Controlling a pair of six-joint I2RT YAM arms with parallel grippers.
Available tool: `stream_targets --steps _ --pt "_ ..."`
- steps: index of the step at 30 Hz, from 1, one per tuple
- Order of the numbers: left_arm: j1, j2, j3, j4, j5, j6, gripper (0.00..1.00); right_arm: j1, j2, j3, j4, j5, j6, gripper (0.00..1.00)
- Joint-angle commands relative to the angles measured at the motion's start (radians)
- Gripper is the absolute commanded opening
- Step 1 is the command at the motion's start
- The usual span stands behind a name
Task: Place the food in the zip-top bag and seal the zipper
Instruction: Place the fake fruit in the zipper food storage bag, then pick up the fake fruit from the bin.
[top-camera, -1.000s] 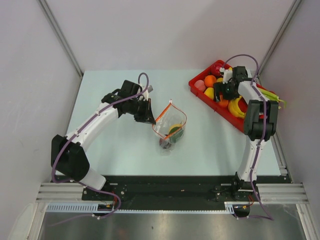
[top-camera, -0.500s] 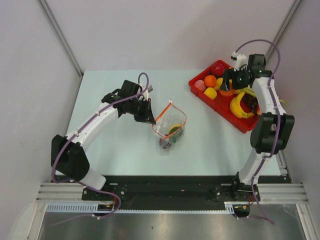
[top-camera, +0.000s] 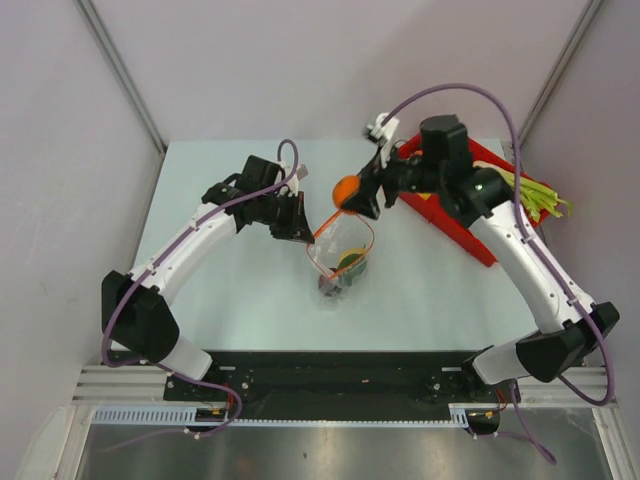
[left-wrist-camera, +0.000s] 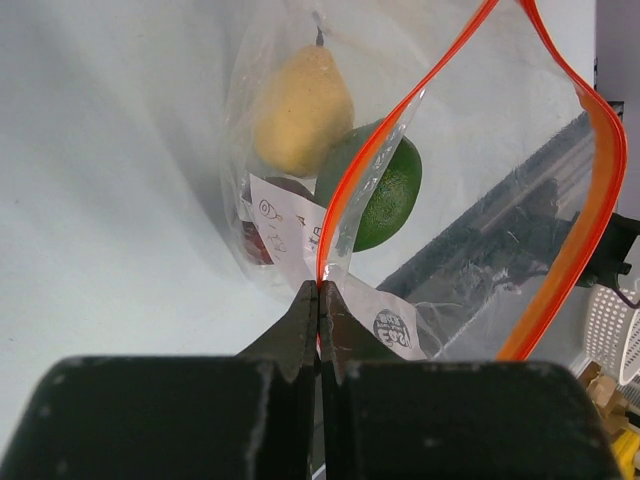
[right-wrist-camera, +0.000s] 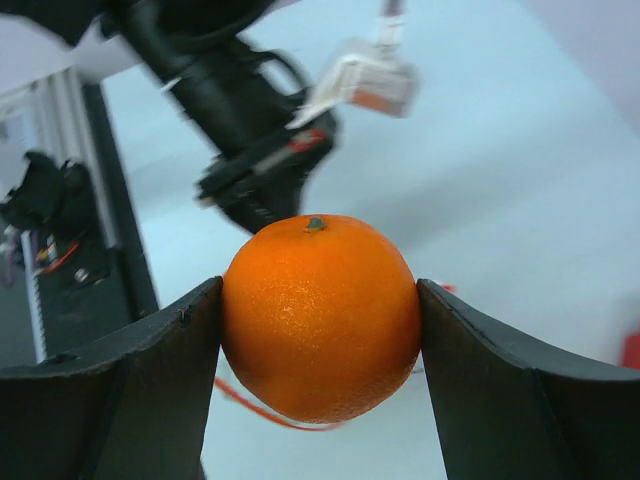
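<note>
Right of bag (top-camera: 345, 258): red tray (top-camera: 470, 238), right arm (top-camera: 520, 245) overlapping.

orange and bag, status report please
Left gripper shut on zip-top bag rim, mouth open. Right gripper shut on orange by the mouth's far end. Pear and green fruit inside; nothing blocking.
</note>
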Motion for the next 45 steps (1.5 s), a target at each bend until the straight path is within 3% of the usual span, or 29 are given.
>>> stream_targets --steps 1,8,9,12,20,24,28,32,36,45 --pt "-0.007 -0.031 0.034 0.008 0.011 0.016 0.00 0.149 -0.012 -0.092 -0.003 0.081 -0.056 0.61" --pt "-0.007 -0.037 0.038 0.003 0.006 0.021 0.00 0.227 0.057 -0.151 -0.015 0.269 -0.139 0.68" --pt "-0.008 -0.039 0.037 0.005 0.005 0.021 0.00 0.230 0.065 -0.154 -0.015 0.300 -0.150 0.83" --pt "-0.008 -0.044 0.035 0.005 0.002 0.021 0.00 0.244 0.079 -0.152 0.006 0.435 -0.167 1.00" --pt "-0.008 -0.045 0.035 0.003 0.005 0.026 0.00 0.189 -0.009 -0.152 0.077 0.460 -0.150 1.00" --pt "-0.007 -0.053 0.035 0.006 0.000 0.032 0.00 -0.036 0.010 -0.145 0.140 0.337 -0.014 1.00" --pt "-0.008 -0.062 0.035 0.010 -0.006 0.038 0.00 -0.275 0.162 -0.082 0.181 0.273 0.074 1.00" --pt "-0.007 -0.059 0.031 0.010 -0.006 0.036 0.00 -0.377 0.310 -0.036 0.245 0.280 0.108 0.99" --pt "-0.008 -0.056 0.022 0.014 -0.009 0.036 0.00 -0.434 0.451 0.021 0.298 0.308 0.163 1.00" --pt "-0.007 -0.037 0.011 0.008 -0.018 0.044 0.00 -0.440 0.726 0.202 0.229 0.360 0.203 1.00"
